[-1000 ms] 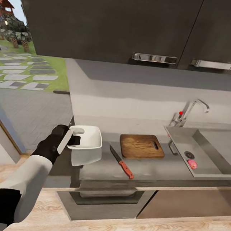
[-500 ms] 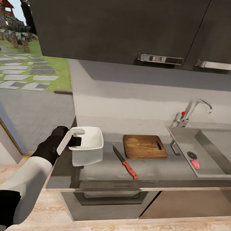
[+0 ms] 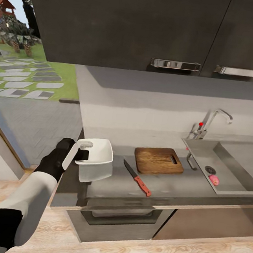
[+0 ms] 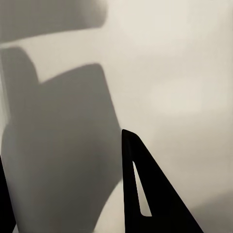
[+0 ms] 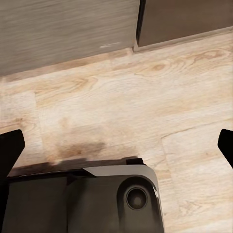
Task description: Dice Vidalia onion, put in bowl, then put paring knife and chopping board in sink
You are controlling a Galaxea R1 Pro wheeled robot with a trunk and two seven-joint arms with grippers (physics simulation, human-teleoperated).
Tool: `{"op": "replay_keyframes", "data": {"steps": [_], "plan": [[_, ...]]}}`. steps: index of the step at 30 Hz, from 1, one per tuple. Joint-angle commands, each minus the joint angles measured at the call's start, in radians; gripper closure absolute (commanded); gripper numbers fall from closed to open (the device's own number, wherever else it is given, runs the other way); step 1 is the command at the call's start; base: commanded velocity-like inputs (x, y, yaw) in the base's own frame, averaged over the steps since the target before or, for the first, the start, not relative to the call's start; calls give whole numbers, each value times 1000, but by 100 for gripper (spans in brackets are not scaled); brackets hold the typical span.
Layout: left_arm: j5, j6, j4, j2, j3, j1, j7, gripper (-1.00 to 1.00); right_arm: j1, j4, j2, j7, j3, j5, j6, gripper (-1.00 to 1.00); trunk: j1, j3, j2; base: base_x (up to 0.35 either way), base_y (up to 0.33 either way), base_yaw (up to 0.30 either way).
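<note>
The Vidalia onion [image 3: 213, 178] lies in the sink [image 3: 202, 151] at the right, just near of the drain; small, round and probably smooth, it may roll, so a grip across its widest middle looks safest. The left gripper [image 3: 84, 152] is clamped on the near-left rim of the bowl [image 3: 99, 156], at the table's left end. The right gripper [image 5: 116, 145] hangs wide open over the floor, holding nothing. Compared with half a second ago, nothing has visibly moved.
</note>
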Motion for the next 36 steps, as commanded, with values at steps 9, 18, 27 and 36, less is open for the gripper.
{"op": "replay_keyframes", "data": {"steps": [9, 18, 27, 36], "plan": [[-34, 8, 27, 0, 2, 0, 10, 100, 0, -1, 0, 0, 2, -9, -2, -100, 1, -2, -1, 0, 1, 0], [-34, 8, 27, 0, 2, 0, 10, 100, 0, -1, 0, 0, 2, -9, -2, -100, 1, -2, -1, 0, 1, 0], [-34, 8, 27, 0, 2, 0, 10, 100, 0, -1, 0, 0, 2, -9, -2, -100, 1, -2, -1, 0, 1, 0], [-33, 6, 28, -3, 2, 1, 9, 100, 0, -1, 1, -1, 2, -9, 0, -100, 1, -6, -1, 0, 0, 0]]}}
